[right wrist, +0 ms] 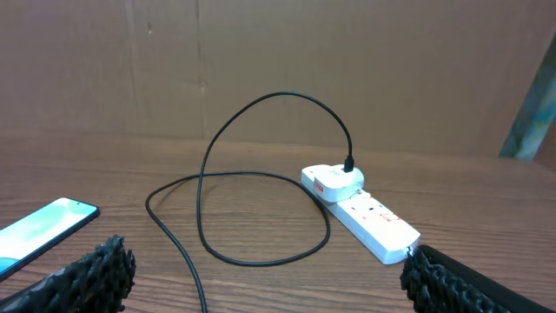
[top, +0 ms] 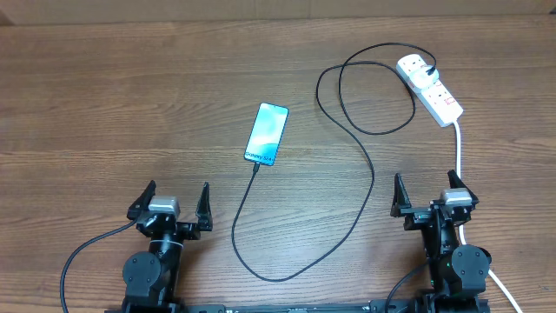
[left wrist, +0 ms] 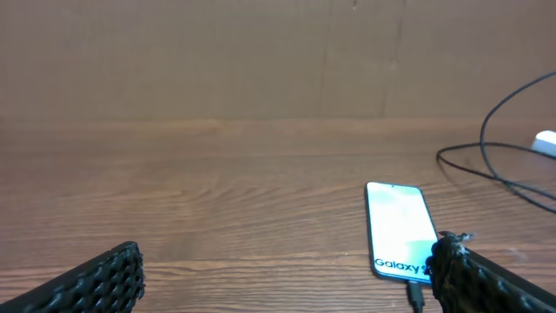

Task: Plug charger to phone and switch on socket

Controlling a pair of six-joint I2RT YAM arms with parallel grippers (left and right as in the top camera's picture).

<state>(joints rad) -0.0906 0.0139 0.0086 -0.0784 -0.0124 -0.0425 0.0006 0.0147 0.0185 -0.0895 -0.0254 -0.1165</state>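
The phone point(top: 267, 134) lies face up mid-table, its blue screen reading "Galaxy"; it also shows in the left wrist view point(left wrist: 398, 228) and the right wrist view point(right wrist: 43, 228). The black charger cable point(top: 365, 174) has its tip in the phone's near end point(left wrist: 415, 294), loops over the table and ends in a white plug on the socket strip point(top: 430, 88), which also shows in the right wrist view point(right wrist: 369, 214). My left gripper point(top: 170, 207) is open and empty near the front left. My right gripper point(top: 433, 196) is open and empty near the front right, below the socket.
The strip's thick white cord point(top: 459, 152) runs down past my right gripper to the table's front edge. The cable's slack loop point(top: 278, 276) lies between the two arms near the front. A brown board wall point(right wrist: 278, 69) stands behind the table.
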